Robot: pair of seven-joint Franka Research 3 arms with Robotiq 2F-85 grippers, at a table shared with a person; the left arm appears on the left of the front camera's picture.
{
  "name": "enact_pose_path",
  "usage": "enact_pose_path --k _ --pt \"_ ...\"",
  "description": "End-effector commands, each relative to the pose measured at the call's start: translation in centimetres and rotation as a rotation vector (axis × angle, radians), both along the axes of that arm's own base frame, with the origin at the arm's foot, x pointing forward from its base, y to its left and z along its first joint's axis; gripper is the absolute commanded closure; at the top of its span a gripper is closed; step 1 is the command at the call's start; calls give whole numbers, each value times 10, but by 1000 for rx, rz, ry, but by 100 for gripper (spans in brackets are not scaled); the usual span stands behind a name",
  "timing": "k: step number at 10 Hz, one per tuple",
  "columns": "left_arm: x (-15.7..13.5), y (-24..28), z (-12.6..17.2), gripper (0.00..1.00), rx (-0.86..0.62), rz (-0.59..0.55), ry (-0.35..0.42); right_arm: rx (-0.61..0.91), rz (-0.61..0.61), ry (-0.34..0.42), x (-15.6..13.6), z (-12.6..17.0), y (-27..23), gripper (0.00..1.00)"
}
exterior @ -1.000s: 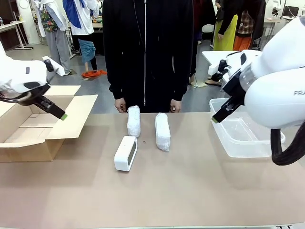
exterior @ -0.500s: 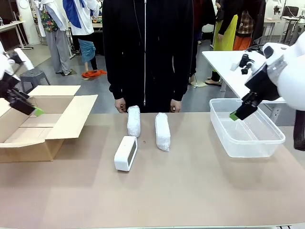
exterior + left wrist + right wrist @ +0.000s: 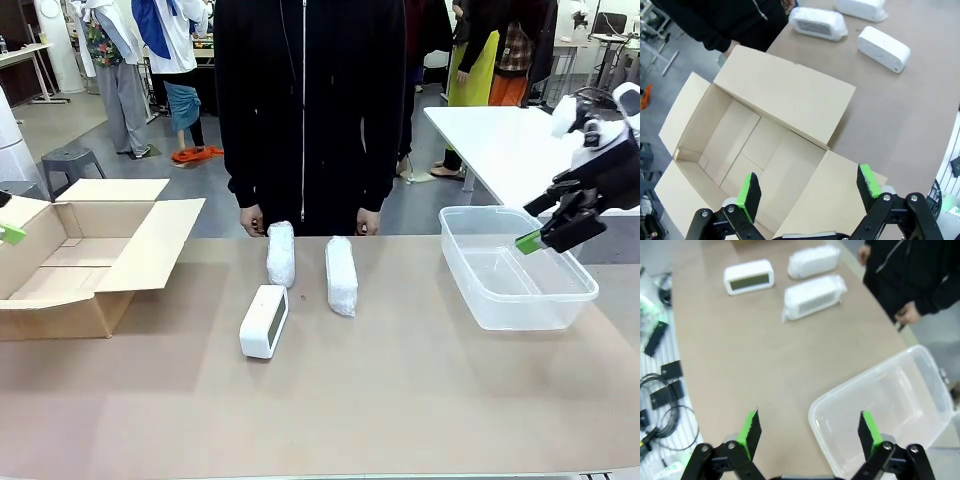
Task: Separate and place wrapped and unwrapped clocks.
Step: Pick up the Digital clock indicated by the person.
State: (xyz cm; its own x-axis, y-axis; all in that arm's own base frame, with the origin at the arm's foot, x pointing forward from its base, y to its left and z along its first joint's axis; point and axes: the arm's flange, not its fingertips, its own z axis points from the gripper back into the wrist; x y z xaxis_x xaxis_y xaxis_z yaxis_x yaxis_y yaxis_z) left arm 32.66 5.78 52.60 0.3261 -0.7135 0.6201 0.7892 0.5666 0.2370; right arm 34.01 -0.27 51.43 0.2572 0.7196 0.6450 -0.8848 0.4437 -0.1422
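Note:
Two wrapped clocks (image 3: pixel 281 253) (image 3: pixel 341 274) lie side by side at the table's far middle, just in front of the person's hands (image 3: pixel 253 220). The bare white clock (image 3: pixel 264 321) stands nearer me, left of centre. My left gripper (image 3: pixel 8 233) is at the picture's far left edge, over the cardboard box (image 3: pixel 150 245). In the left wrist view it (image 3: pixel 808 187) is open and holds nothing above the open box (image 3: pixel 790 95). My right gripper (image 3: pixel 535 239) hovers at the clear tub (image 3: pixel 520 315). From the right wrist it (image 3: pixel 810 429) is open, with the tub (image 3: pixel 890 405) below.
The person stands at the far edge behind the clocks. The left wrist view has the wrapped clocks (image 3: pixel 818 23) and bare clock (image 3: pixel 884 42) far off. The right wrist view has the bare clock (image 3: pixel 748 276) and both wrapped ones (image 3: pixel 814 296) across bare tabletop.
Both arms have drawn outward from the middle. The left one has slid almost out at the left edge; the right one has moved right, to the tub's far side. The clocks have not moved.

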Motion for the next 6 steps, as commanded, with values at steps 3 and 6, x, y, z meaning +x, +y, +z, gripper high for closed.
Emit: enact_pose_path --k 3,6 --pt "-27 16 -53 0 -75 -84 -106 201 175 -39 21 2 -45 0" --pt "4 33 -43 0 -100 -135 -151 252 234 -23 51 -2 -49 0"
